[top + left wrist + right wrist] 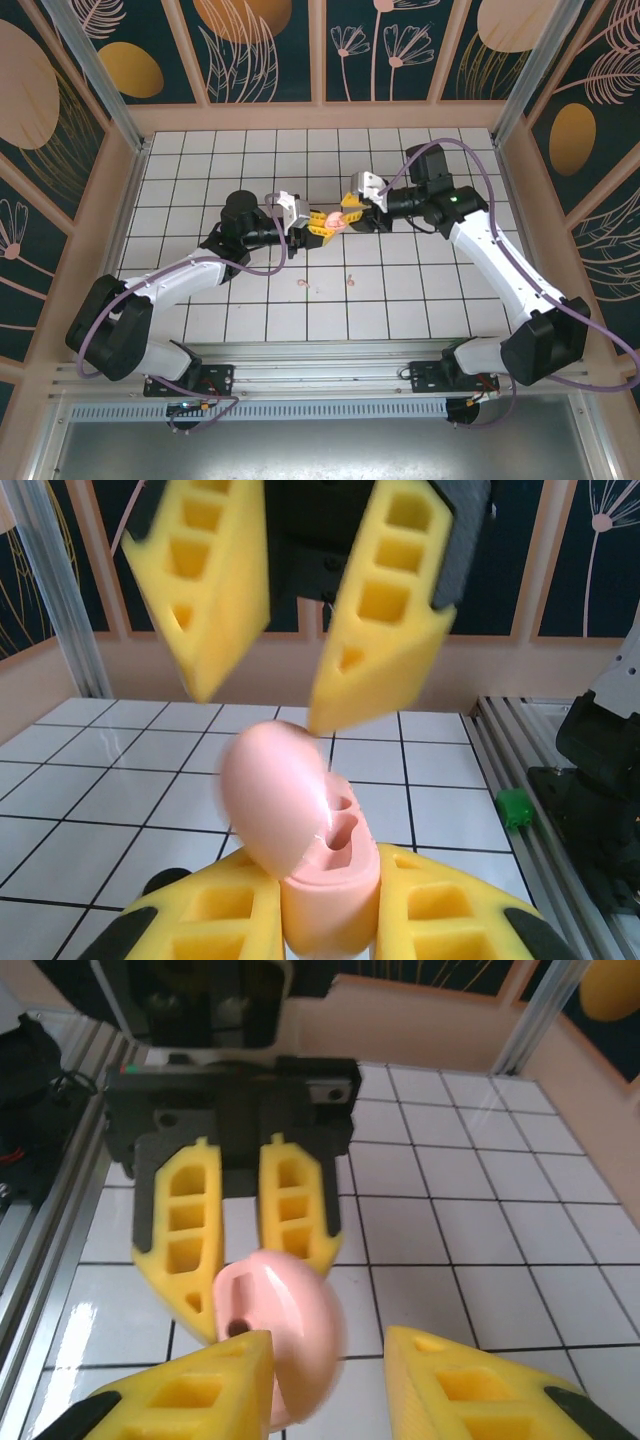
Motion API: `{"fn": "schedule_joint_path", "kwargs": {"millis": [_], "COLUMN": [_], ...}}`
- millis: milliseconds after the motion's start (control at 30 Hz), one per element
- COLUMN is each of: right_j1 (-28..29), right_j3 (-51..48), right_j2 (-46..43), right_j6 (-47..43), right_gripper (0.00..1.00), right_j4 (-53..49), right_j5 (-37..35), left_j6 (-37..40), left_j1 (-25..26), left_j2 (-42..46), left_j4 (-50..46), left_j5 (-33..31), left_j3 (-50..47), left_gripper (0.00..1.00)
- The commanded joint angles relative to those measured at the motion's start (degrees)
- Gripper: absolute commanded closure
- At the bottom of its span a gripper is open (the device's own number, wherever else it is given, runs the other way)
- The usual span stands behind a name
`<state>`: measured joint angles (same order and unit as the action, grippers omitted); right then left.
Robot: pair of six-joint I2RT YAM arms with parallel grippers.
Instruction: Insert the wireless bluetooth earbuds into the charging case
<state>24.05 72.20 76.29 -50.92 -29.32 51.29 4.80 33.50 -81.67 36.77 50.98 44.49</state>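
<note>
The left gripper (pixel 330 905) has its yellow foam fingers (pixel 215 915) pressed against both flanks of the pink charging case (pixel 335 880), pinching the body upright between them. The case's lid (pixel 272 802) is swung open and tilts off to one side of those jaws, and two wells (pixel 342 820) show in the open top.

Directly opposite, tip toward tip, the right gripper (pixel 262 705) stands with its jaws spread and a clear gap between the two pads. Its fingertips hang just above the lid. In the right wrist view the rounded lid sits just beside the inner face of one finger, and I cannot tell whether it touches. The other finger is apart from it, so nothing is pinched there.

From the top view, the two sets of jaws meet over the middle of the white tiled table (pixel 200 160), with the case between them. Two pale pink earbuds (pixel 305 284) lie on the tiles on the arm-base side of the jaws, well apart from both grippers and from each other, one roughly level with each gripper.

Farther out on that same side, an aluminium rail (pixel 320 372) runs along the table's near edge. Dark floral wall panels (pixel 260 50) stand beyond the jaws on the far side.
</note>
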Motion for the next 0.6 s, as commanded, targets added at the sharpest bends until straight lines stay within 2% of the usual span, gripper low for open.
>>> {"fn": "schedule_joint_path", "kwargs": {"millis": [0, 267, 400, 567], "right_j1": [-1.17, -2.39, -2.55, -2.04], "right_j3": [-0.57, -0.24, -0.36, -2.28], "right_j2": [-0.91, 0.22, -0.68, -1.15], "right_j6": [3.23, 5.66, 1.29, -1.07], "right_gripper": [0.65, 0.65, 0.53, 0.47], "right_j4": [4.35, 3.56, -0.37, -0.78], "right_j5": [3.87, 5.61, 8.64, 9.63], "left_j6": [1.71, 1.32, 0.93, 0.83], "left_j1": [0.11, 0.16, 0.14, 0.18], "left_j2": [0.63, 0.42, -0.06, -0.05], "left_j4": [-0.83, -0.83, -0.65, -0.45], "left_j5": [1.26, 0.84, 0.92, 1.17], "left_j3": [1.26, 1.30, 1.57, 1.66], "left_gripper": [0.84, 0.85, 0.85, 0.85]}}
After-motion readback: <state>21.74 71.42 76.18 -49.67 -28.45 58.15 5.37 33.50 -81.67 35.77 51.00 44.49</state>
